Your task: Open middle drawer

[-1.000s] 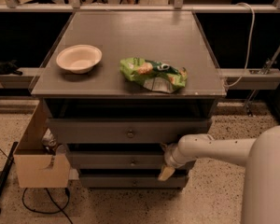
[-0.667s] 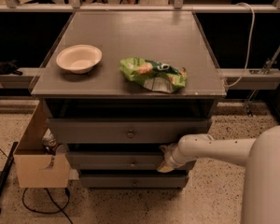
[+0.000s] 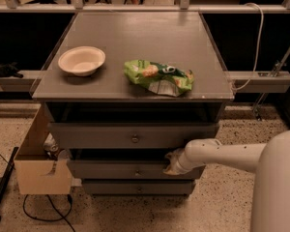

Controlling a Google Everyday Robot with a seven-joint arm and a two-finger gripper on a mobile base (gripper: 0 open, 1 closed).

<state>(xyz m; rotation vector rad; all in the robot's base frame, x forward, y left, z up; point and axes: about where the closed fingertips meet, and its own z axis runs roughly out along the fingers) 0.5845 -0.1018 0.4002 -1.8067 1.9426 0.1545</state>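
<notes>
**Middle drawer, second front down in the grey cabinet; gripper at its right upper edge.**

Expect a rigid, flat-fronted drawer, moderately heavy, that slides straight out. The smooth face gives no purchase, so take hold at the small round knob or the top lip. The gripper appears to touch the front, and it is closed. A cardboard box stands just beside the cabinet's left. The snack bag and bowl lie on top, probably clear of the pull path.
</notes>
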